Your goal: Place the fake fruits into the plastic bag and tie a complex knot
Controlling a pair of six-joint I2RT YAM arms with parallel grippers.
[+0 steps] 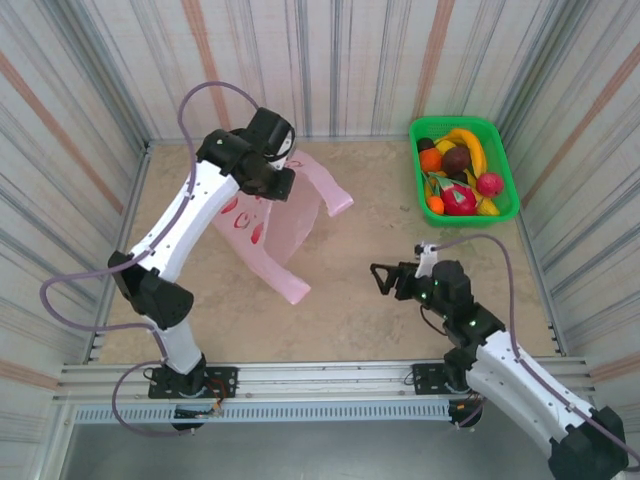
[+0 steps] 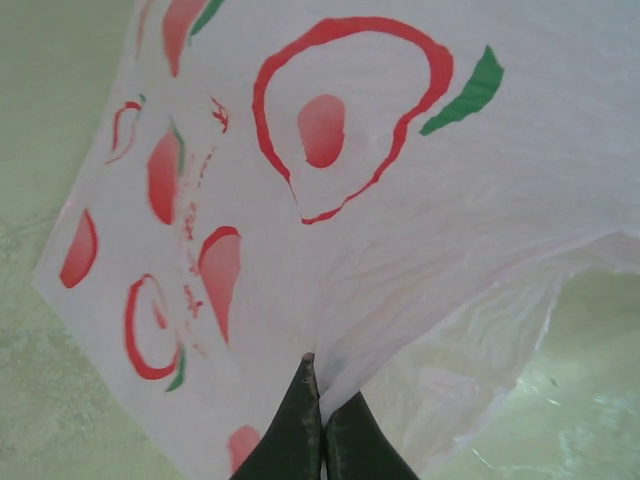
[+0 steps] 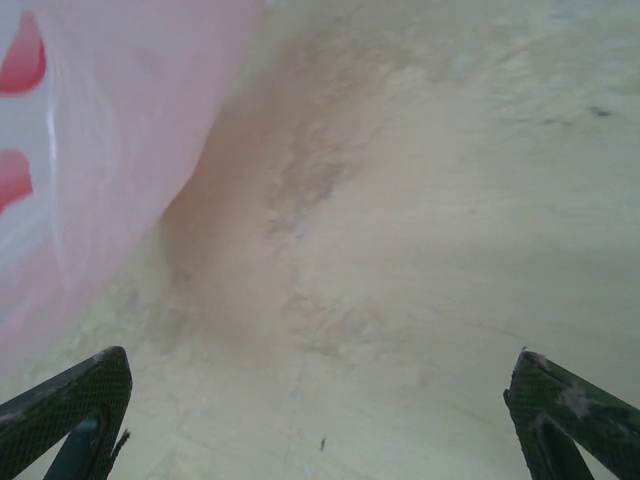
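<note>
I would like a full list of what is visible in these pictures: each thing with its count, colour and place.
plastic bag: one, translucent pink with red fruit prints, far left part of the table
basket: one, bright green, far right corner
fake fruits: several, heaped so the exact count is unclear; yellow, orange, red, dark brown; all inside the basket
table: one, beige, under everything
walls: pale striped panels, on three sides
rail: one, silver, near edge, under both arm bases
left gripper: one, dark fingers, shut on the plastic bag
right gripper: one, dark fingers, open, over bare table right of the bag
</note>
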